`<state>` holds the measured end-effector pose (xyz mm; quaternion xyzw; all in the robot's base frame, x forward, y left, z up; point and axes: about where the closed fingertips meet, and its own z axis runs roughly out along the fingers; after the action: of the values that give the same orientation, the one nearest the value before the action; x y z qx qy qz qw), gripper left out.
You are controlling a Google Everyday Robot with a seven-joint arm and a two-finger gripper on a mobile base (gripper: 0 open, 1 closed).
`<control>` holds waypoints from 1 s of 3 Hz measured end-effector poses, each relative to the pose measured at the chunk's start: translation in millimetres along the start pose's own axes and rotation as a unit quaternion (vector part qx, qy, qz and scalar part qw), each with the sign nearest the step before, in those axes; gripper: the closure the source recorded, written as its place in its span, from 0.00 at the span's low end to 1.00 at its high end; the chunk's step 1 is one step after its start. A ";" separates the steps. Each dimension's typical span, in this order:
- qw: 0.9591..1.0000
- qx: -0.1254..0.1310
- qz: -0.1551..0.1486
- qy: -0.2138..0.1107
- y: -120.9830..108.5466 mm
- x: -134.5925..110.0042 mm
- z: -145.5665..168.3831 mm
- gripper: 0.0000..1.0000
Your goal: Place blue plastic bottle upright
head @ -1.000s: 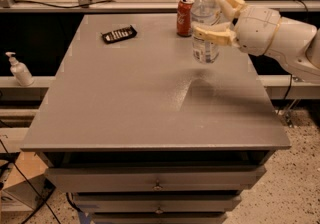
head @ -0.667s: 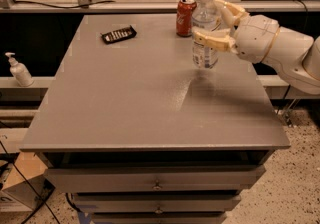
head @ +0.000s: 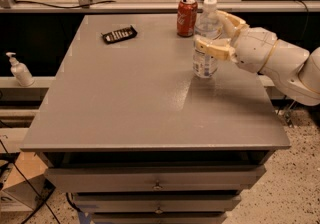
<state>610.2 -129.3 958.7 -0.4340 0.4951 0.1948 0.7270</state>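
On the right half of the grey table (head: 130,103), toward its far edge, the bottle (head: 205,63) stands upright with its white cap (head: 210,3) on top and its base at the tabletop; whether the base rests fully on the surface or hangs just above it I cannot tell. The gripper (head: 209,29) comes in from the right at about the bottle's middle height and is closed around it. The near finger (head: 214,48), cream-coloured, lies across the front of the bottle's body, and the far finger (head: 231,20) curves behind its shoulder, so the bottle sits clasped between the two. Behind the gripper the white arm (head: 285,65) runs off to the right, over and past the table's right edge. Just behind and left of the bottle, near the far edge, a red can (head: 187,16) stands upright, close to the bottle but apart from it. Further left on the far part of the table lies a flat black snack bar, turned at a slant, well apart from both can and bottle. Under the tabletop are drawers (head: 155,180), each with a small knob at its middle, and off the table to the left a white pump bottle (head: 20,69) stands on a lower ledge
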 end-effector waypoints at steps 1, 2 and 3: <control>1.000 0.010 0.010 -0.007 0.8 7.5 -4.7 0.98; 0.999 0.023 0.008 -0.021 0.0 7.9 -10.6 0.80; 0.999 0.029 0.006 -0.025 0.4 8.5 -14.6 0.57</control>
<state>605.5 -142.4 948.9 -0.4048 0.4849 0.1961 0.7501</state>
